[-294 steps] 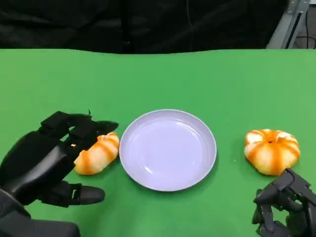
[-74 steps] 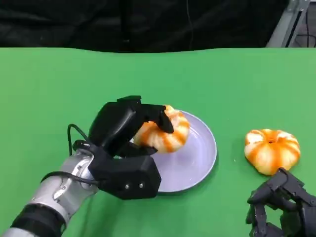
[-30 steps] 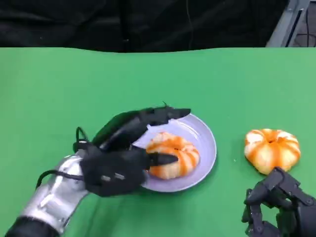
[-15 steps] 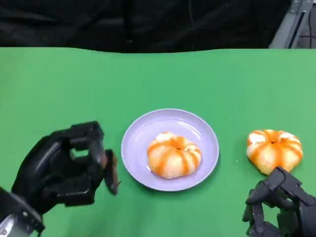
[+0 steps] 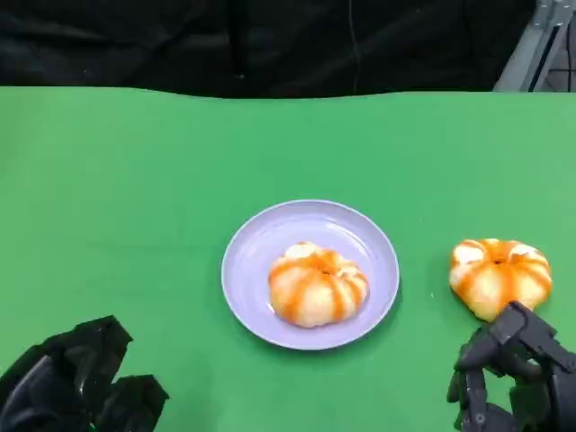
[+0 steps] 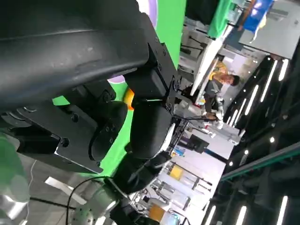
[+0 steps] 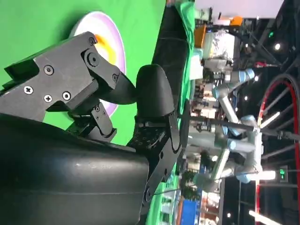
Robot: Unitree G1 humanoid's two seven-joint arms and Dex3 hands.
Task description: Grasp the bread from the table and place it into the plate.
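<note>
With the drop made, now sitting in the plate (image 5: 243, 270): bread (image 5: 317, 284), a touch toward 5 o'clock of centre, resting flat and free of any grip. Half a second back, left robot hand (image 5: 76, 387) hanging beside the plate at 9 o'clock; now pulled right down to 7 o'clock at the near edge of the counter (image 5: 135, 162), well apart from the plate, fingers curled in on nothing. Reads as one loaf delivered and that arm retreating.

Over at 3 o'clock of the plate, lying on the green: second bread (image 5: 499, 274), same orange stripes, not yet lifted. Just under it, at its 6 o'clock: right robot hand (image 5: 513, 382), fingers bunched together and empty, parked much where it was a moment ago. If that loaf counts too, a short reach up for it.

Between second bread and plate, only open green; nothing blocking the path. Beyond the counter's far edge, dark backdrop.
</note>
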